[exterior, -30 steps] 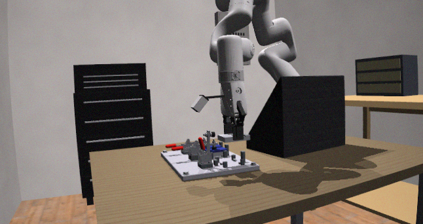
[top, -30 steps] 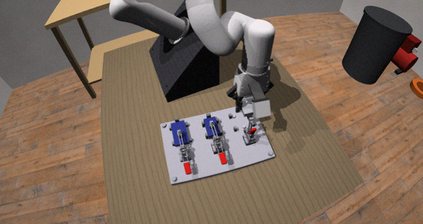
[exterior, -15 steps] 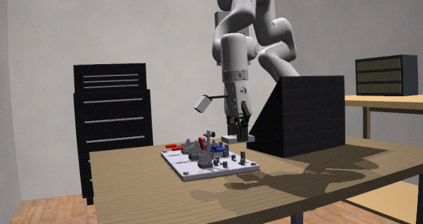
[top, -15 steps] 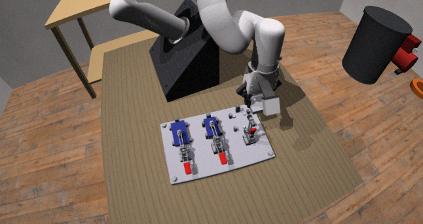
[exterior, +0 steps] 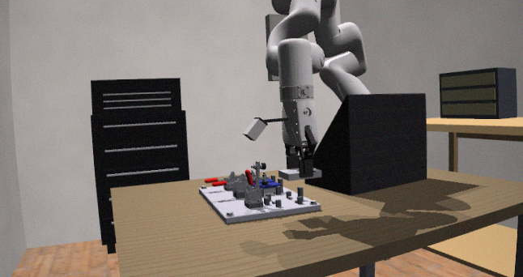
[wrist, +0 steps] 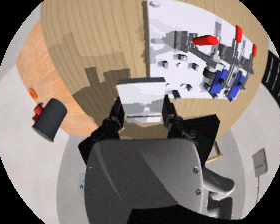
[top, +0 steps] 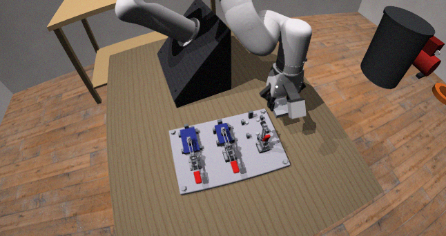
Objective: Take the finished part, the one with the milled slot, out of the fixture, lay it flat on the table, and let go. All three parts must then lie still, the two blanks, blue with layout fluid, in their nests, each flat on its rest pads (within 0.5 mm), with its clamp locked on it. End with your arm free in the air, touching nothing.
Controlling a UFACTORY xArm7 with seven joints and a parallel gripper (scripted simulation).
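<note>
The finished part (top: 280, 112) (exterior: 288, 174) (wrist: 141, 94) is a bare light-grey block, roughly level above the table, just off the fixture plate's back right corner in the top view. My gripper (top: 275, 105) (exterior: 299, 168) (wrist: 142, 102) is shut on it, one finger at each side. A line crosses its near end in the wrist view; the slot's shape is unclear. The left blue blank (top: 184, 136) and the middle blue blank (top: 219, 128) sit in their nests, clamp arms over them, red handles (top: 197, 177) (top: 235, 166) laid down. The right clamp (top: 264, 145) stands open over an empty nest. Pad contact cannot be judged.
The fixture plate (top: 253, 165) (exterior: 239, 214) (wrist: 158, 20) carries upright pins and corner screws. The black robot pedestal (top: 207, 78) (exterior: 384, 144) stands behind it. The arm's shadow falls on the wooden table (top: 145, 205) (exterior: 162, 225). A dark bin (top: 393, 50) stands beyond the table.
</note>
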